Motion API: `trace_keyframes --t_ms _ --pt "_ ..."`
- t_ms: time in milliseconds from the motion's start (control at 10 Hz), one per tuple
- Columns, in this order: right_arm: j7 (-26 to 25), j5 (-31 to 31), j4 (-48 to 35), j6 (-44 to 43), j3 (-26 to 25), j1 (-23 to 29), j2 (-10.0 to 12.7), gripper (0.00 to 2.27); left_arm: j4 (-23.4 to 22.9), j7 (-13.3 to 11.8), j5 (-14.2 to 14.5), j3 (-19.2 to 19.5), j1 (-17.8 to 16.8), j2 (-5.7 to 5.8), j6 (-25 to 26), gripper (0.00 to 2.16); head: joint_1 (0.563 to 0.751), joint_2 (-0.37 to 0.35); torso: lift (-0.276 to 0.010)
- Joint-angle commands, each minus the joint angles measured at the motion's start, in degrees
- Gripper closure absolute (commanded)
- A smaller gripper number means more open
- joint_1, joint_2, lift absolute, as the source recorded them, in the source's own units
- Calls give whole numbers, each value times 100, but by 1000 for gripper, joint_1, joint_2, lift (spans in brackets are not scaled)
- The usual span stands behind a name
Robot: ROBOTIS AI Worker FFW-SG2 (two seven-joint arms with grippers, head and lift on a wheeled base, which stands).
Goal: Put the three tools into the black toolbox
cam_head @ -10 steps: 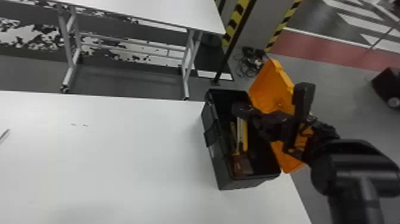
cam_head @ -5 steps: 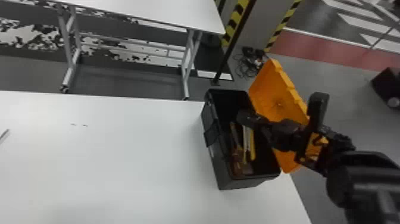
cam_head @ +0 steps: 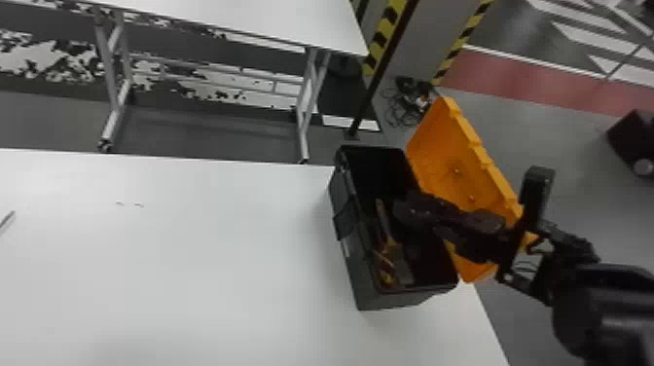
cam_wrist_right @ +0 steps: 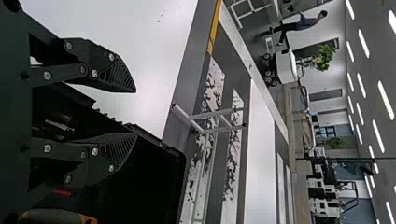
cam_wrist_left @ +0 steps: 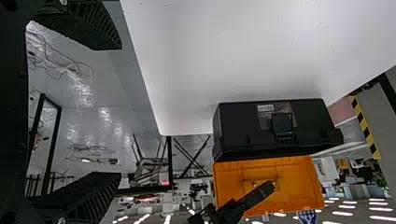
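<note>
The black toolbox [cam_head: 365,277] stands at the table's right end, its orange lid [cam_head: 452,170] folded back. Inside lie a thin-handled tool [cam_head: 384,221] and other tool parts, partly overlapping in shadow. Over the box's right half is my right gripper [cam_head: 401,209]. In the right wrist view, my right gripper [cam_wrist_right: 135,112] is open with nothing between its fingers, and a grey-and-orange handle [cam_wrist_right: 53,216] lies below in the box. My left gripper [cam_wrist_left: 121,111] is open and empty, away from the toolbox [cam_wrist_left: 243,123], whose latch side faces it.
The white table [cam_head: 185,253] extends left of the toolbox. A thin grey object [cam_head: 7,220] lies at its far left edge. Behind stand another white table [cam_head: 243,19] and a dark post [cam_head: 384,68]. The raised lid borders the right arm.
My right gripper has shifted right and slightly toward the front over the box. The yellow-and-white tool upright beside it earlier has dropped down among the others. The toolbox has stayed put.
</note>
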Motion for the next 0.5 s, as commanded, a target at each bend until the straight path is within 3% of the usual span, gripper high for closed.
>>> trace_keyframes --t_ms 0,200,400 --pt "26 -552 -303 1385 -339 54 25 60 -201 260 -25 1 98 -13 59 39 695 -350 -51" --pt "26 -992 -1278 2528 -471 678 421 80 -421 1113 -60 45 107 -31 59 43 695 -350 -51" --pt "8 -1202 -1709 2598 -401 1135 1150 80 -429 1324 -280 238 -78 -31 59 39 695 -350 -51"
